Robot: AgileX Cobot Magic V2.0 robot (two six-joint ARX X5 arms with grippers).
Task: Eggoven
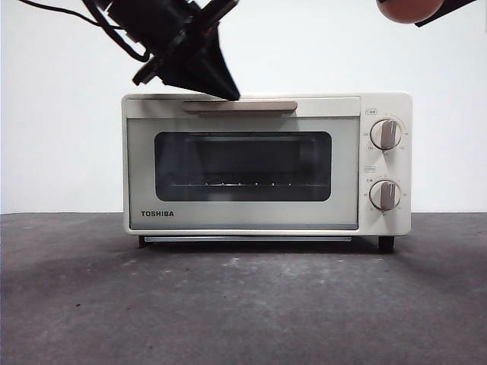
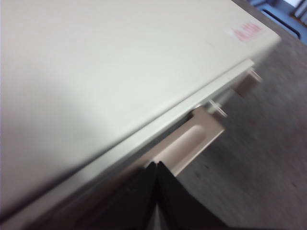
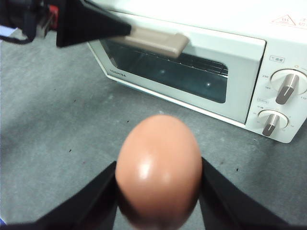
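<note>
Overhead, the right gripper (image 3: pixel 158 191) clamped the egg (image 3: pixel 158 170) between both fingers, high at right, before the oven (image 1: pixel 266 163). Left gripper (image 1: pixel 221 87), fingers pressed together, sat at the closed door's handle (image 1: pixel 240 106).

Between my right pincer's (image 3: pixel 158 191) matt black jaws I see the egg (image 3: pixel 158 167), smooth with a soft sheen. Ahead of it, the oven (image 3: pixel 249 57) looks like satin cream plastic, its window (image 3: pixel 168 72) glossy dark glass; the table (image 3: pixel 57 120) is rough, matt grey.
</note>
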